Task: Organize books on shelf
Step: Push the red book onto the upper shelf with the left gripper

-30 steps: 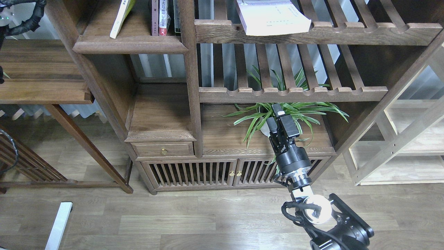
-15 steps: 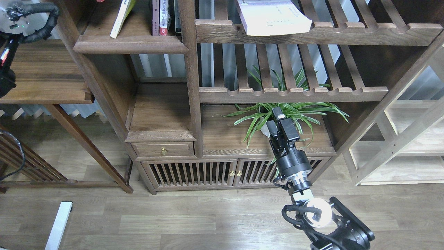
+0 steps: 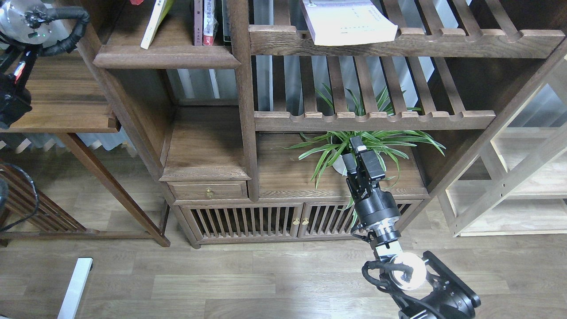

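Several books showing | yellow-green book (image 3: 153,24) leaning and red book (image 3: 207,22) standing on the shelf (image 3: 166,56), white book (image 3: 350,22) lying on the slatted rack (image 3: 405,42) | right claw (image 3: 358,153) hanging released, empty, near the plant (image 3: 367,141) | left claw out of view | judging: white book is waiting to be fetched, needing a high reach.

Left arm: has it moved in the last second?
Yes. The left arm has swung rightward toward the bookcase post, and more of it shows in the top-left corner.
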Controlling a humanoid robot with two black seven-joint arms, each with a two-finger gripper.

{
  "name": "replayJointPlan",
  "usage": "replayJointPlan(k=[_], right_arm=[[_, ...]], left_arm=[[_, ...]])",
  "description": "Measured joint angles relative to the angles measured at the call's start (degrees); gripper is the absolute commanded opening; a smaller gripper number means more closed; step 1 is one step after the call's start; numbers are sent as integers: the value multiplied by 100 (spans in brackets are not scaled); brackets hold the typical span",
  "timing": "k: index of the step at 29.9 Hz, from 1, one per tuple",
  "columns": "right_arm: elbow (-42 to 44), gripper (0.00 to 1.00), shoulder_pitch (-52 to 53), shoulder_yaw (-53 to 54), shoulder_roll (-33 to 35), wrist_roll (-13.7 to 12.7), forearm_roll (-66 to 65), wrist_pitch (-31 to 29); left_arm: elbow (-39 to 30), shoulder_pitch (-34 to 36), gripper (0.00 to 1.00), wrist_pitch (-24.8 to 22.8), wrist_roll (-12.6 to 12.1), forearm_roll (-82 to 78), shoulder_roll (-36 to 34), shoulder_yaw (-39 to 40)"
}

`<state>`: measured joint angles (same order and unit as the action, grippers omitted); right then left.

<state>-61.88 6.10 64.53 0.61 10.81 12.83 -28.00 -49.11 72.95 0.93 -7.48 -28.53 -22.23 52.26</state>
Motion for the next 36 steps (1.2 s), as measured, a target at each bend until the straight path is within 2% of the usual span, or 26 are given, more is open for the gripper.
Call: replayJointPlan(k=[6, 19, 27, 30, 36], right_arm=[[0, 82, 13, -1, 1, 0, 0, 0], [0, 82, 47, -3, 10, 0, 0, 0], [-1, 82, 47, -10, 10, 0, 0, 0], [-8, 82, 47, -10, 10, 0, 0, 0], [-8, 82, 134, 86, 26, 0, 0, 0]], left_arm=[[136, 48, 46, 13, 120, -3, 6, -243], [295, 96, 49, 30, 425, -3, 105, -269], [335, 426, 50, 56, 470, 4, 346, -259], [340, 496, 53, 56, 475, 13, 373, -255], [307, 546, 66, 45, 516, 25, 351, -199]])
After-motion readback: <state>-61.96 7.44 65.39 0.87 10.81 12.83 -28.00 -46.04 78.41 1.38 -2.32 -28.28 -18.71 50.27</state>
